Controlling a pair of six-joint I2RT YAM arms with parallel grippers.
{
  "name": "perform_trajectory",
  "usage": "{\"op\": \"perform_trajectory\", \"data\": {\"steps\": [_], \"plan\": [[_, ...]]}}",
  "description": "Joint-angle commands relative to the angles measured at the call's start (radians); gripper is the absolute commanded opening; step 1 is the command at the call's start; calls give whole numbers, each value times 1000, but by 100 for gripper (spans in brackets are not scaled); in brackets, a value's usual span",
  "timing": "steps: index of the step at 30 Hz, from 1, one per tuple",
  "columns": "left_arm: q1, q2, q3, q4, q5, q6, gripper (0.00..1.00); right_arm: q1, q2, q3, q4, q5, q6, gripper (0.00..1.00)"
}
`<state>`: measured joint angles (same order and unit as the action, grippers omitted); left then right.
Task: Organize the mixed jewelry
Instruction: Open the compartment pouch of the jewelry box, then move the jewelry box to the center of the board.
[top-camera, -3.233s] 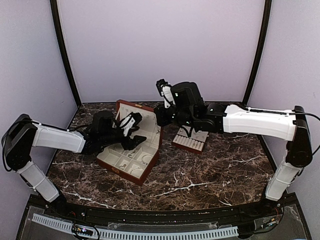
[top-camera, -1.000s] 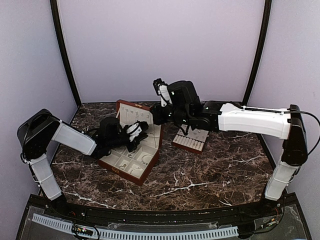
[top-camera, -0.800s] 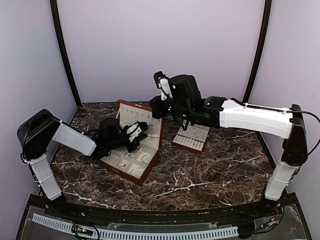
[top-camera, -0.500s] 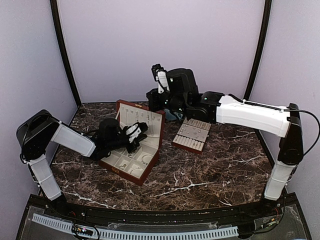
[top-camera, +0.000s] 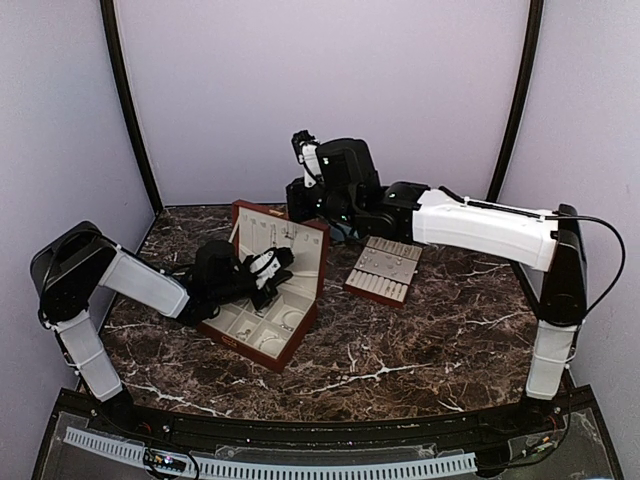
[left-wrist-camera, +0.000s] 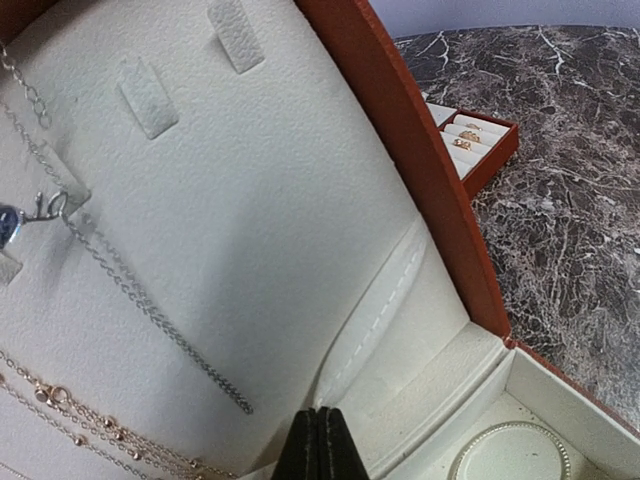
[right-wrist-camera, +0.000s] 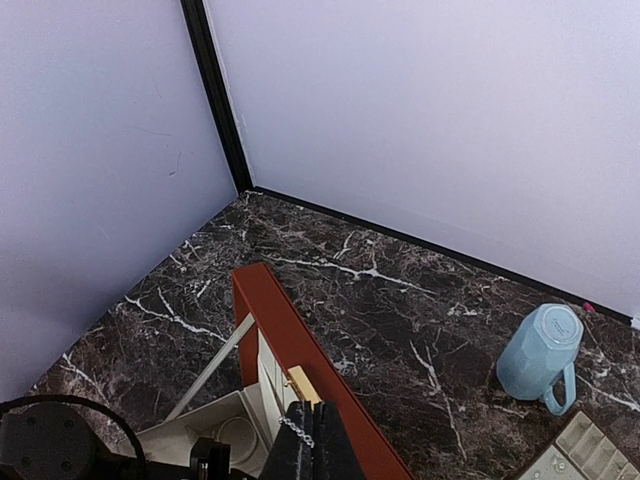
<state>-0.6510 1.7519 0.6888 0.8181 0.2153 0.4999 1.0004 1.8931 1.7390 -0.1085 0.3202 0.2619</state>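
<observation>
Gripping: your right gripper (right-wrist-camera: 310, 442) pinches a chain (right-wrist-camera: 292, 428), lower centre.
Left gripper (left-wrist-camera: 321, 446): closed, bottom centre, inside box (left-wrist-camera: 400, 150).

The dark marbled tabletop (top-camera: 420, 340) carries an open reddish-brown box (top-camera: 300, 335) left of centre, with a cream slotted tray (top-camera: 375, 292) just to its right. A pale blue mug (right-wrist-camera: 538, 358) stands farther back, behind them.

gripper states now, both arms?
left gripper: shut, pinching the box lid's white strap.
right gripper: shut, apparently pinching a short chain.
</observation>
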Motion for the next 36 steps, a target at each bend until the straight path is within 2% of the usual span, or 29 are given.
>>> {"op": "perform_trajectory", "data": {"steps": [1,36], "plan": [[-4,-31,-31,-26,-13,-13,0,-6,35,46,17,25,-22,0],[-13,-16,-44,44,-19,-57,0,-6,124,-19,-18,-98,-12,0]]}}
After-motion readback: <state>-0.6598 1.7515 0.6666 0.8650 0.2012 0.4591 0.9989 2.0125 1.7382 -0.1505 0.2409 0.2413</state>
